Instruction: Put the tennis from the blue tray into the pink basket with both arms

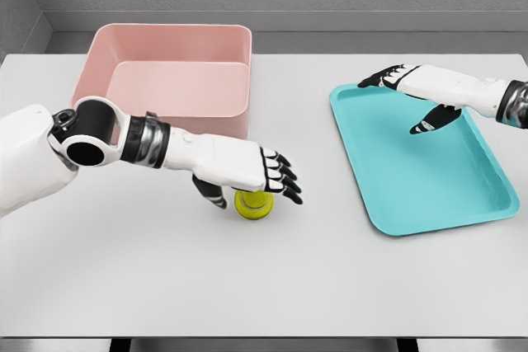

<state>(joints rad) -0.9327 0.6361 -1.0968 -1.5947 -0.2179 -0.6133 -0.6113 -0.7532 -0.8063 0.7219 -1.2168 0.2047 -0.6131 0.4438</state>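
Left robot hand [247, 172] hovered over the ball [254, 204], fingers loosely curved, not gripping. Basket [173, 76] lay just behind. Right robot hand [417, 92], open and empty, hung over the tray [429, 179], far off.

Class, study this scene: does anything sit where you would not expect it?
Yes. The tennis ball lies on the bare table, under the left hand, in neither the blue tray nor the pink basket.
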